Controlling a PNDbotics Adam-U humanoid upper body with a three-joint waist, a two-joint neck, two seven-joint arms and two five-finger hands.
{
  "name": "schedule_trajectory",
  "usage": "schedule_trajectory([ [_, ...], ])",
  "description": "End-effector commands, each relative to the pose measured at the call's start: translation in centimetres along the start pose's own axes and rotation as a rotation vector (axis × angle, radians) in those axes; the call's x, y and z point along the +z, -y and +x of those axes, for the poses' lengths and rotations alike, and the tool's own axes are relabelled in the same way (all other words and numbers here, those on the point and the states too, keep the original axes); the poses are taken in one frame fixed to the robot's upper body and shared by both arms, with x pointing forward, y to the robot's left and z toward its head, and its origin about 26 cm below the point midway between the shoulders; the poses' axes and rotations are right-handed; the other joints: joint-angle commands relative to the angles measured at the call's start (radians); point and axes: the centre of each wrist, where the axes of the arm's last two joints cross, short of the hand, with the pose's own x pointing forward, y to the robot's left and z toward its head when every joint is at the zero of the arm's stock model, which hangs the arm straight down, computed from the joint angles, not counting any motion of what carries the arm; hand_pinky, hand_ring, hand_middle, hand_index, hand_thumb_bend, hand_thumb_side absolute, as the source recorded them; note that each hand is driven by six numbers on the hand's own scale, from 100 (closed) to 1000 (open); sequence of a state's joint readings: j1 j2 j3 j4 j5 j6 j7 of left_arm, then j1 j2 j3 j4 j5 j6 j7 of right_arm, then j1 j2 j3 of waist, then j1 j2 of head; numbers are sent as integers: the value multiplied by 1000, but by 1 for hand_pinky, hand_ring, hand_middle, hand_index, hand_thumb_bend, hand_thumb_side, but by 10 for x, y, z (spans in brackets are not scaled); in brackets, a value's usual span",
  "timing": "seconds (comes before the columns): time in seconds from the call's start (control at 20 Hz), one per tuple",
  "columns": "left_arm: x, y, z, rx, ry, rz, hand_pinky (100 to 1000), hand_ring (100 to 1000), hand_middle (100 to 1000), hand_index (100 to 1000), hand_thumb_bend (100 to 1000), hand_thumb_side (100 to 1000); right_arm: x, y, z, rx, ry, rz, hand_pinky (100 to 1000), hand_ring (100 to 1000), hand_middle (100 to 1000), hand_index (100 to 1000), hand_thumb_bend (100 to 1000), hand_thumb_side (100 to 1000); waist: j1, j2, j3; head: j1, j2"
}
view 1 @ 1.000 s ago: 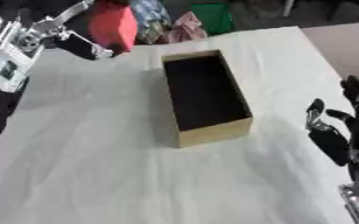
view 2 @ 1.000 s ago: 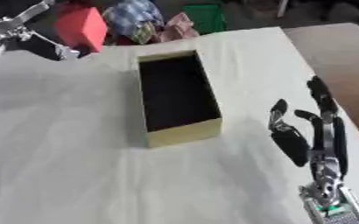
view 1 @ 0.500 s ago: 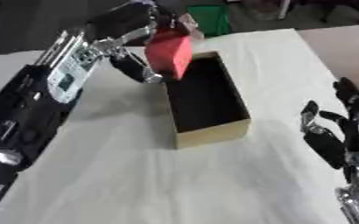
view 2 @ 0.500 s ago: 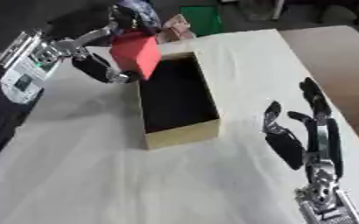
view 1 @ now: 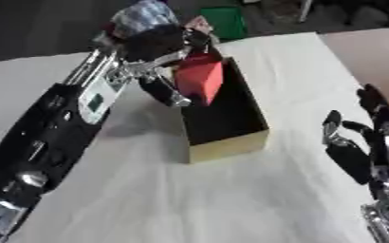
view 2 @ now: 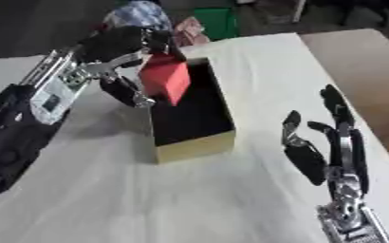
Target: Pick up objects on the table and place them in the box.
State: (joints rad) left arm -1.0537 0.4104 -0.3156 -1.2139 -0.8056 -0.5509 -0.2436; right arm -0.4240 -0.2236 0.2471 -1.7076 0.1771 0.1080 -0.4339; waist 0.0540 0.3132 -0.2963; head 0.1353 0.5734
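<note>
My left hand [view 1: 159, 42] is shut on a red block [view 1: 199, 78] and holds it tilted over the far end of the box [view 1: 229, 145]. The box is long, with yellowish walls and a dark inside, and stands in the middle of the white cloth. The block's lower corner hangs within the box's opening, above its floor. At the lower right my right hand [view 2: 324, 151] rests open, fingers up, apart from the box.
Beyond the table's far edge lie a green container [view 1: 228, 21] and bundles of patterned cloth [view 2: 141, 14]. A bare wooden tabletop [view 2: 364, 61] shows at the right, past the white cloth [view 1: 189, 199].
My left arm has swung in from the far left, carrying the red block rightward and down over the box's far end. The view has shifted a little; my right hand has stayed put.
</note>
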Motion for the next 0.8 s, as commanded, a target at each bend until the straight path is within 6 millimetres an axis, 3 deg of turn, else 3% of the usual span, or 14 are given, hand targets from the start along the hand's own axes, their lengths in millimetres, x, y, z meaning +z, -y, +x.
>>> schedule_trajectory([
  [0.05,-5,-1,2,-16,24,-14,801,705,636,813,376,169,-5,1,7,-10,30,0,752,1000,928,1000,100,219,-3,-17,-4,2,-8],
  [0.25,-6,11,4,-5,45,-84,830,749,730,853,445,178,-4,1,7,-10,31,-1,752,1000,928,1000,100,220,0,-17,-5,2,-10],
  [0.5,-3,11,3,0,58,-136,845,789,821,903,702,122,-4,1,6,-10,30,-2,752,1000,928,1000,100,220,3,-18,-2,0,-7],
  [0.7,-1,7,4,3,64,-134,855,796,839,919,704,133,-4,1,6,-9,29,-5,751,1000,928,1000,100,217,2,-19,1,-1,-6],
  [0.8,-1,3,5,11,65,-113,857,795,836,919,750,121,-4,2,5,-8,27,-6,751,1000,928,1000,100,220,1,-19,3,-1,-6],
])
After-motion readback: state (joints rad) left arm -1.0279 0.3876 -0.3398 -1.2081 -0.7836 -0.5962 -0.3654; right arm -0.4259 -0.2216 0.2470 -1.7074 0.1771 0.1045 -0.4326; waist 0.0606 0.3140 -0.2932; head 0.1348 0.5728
